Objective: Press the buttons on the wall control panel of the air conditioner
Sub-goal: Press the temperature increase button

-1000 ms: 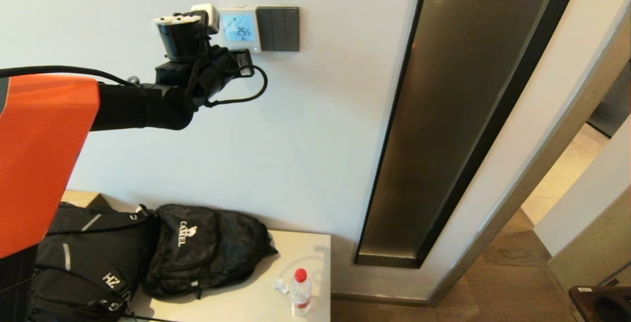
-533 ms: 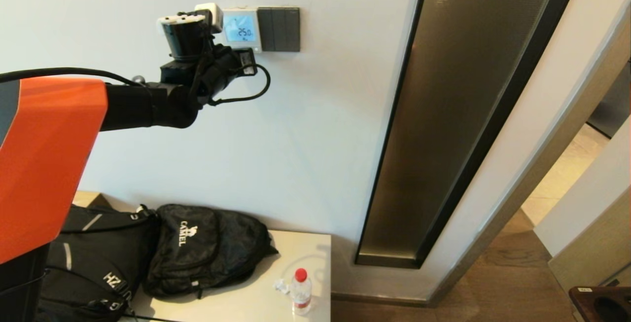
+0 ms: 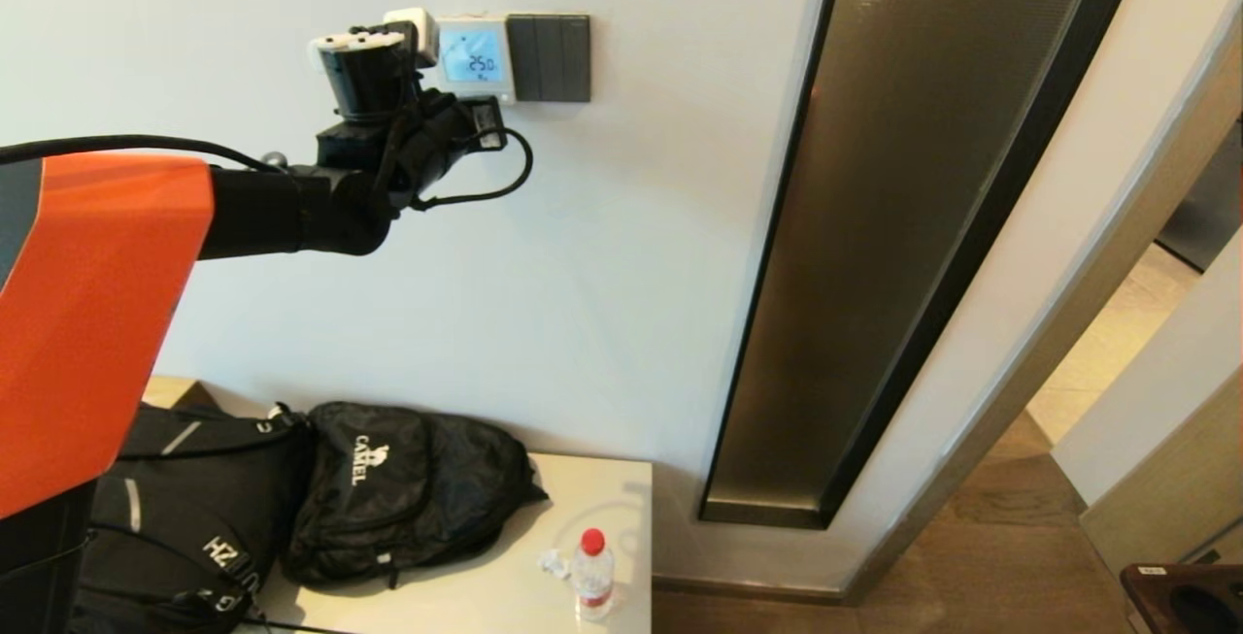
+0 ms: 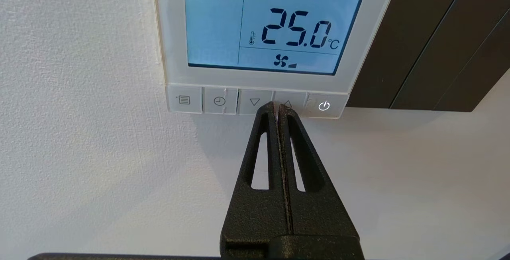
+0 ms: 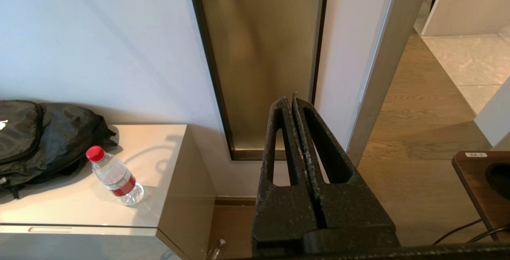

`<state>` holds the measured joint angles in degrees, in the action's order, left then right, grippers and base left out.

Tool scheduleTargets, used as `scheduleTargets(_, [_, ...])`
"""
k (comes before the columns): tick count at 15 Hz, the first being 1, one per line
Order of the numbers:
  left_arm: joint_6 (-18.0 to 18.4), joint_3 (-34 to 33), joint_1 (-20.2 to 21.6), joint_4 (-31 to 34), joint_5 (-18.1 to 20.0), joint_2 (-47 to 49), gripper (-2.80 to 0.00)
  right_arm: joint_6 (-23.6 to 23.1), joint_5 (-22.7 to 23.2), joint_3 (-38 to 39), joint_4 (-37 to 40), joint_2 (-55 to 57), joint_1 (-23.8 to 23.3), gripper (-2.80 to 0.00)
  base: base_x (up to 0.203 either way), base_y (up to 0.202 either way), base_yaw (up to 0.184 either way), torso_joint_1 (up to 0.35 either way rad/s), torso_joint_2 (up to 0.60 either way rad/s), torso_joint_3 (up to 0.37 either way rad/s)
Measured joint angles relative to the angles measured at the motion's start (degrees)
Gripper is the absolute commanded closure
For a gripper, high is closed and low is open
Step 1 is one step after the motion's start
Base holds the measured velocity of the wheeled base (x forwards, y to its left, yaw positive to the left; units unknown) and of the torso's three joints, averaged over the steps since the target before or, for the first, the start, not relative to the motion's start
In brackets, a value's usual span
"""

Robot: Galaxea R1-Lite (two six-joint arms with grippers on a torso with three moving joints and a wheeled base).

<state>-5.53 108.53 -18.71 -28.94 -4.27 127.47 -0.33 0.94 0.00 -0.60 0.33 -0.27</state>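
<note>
The white wall control panel (image 3: 474, 59) has a lit blue screen reading 25.0 (image 4: 297, 29) and a row of buttons along its lower edge (image 4: 255, 101). My left gripper (image 4: 277, 106) is shut and empty, its tips at the seam between the down-arrow button (image 4: 249, 101) and the up-arrow button (image 4: 293, 101). In the head view the left gripper (image 3: 486, 115) sits just under the panel, its tips hidden by the wrist. My right gripper (image 5: 291, 100) is shut and empty, parked low, out of the head view.
A dark switch plate (image 3: 550, 57) adjoins the panel on the right. Below stands a beige cabinet (image 3: 621, 479) with black backpacks (image 3: 388, 488) and a water bottle (image 3: 592, 571). A dark-framed brown panel (image 3: 903, 226) runs down the wall. Wooden floor lies at right.
The panel reading dropped from 25.5 to 25.0 a second ago. My left arm shifted slightly right toward the panel, and is still moving slowly.
</note>
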Motion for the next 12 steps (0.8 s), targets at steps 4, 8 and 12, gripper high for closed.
scheduleTargets(4, [0.13, -3.09, 0.0, -1.36, -0.01, -1.8, 0.0, 0.02, 0.0, 0.0, 0.0, 0.02, 0.0, 0.0, 0.0, 0.0, 0.0, 0.0, 0.0, 0.0])
scheduleTargets(8, [0.22, -3.62, -0.02, -1.43, 0.0, -2.31, 0.0, 0.02, 0.0, 0.0, 0.0, 0.02, 0.0, 0.0, 0.0, 0.0, 0.0, 0.0, 0.0, 0.0])
scheduleTargets(12, [0.22, -2.68, -0.16, -0.87, -0.01, -2.04, 0.0, 0.0, 0.0, 0.0, 0.0, 0.02, 0.0, 0.0, 0.0, 0.0, 0.0, 0.0, 0.0, 0.0])
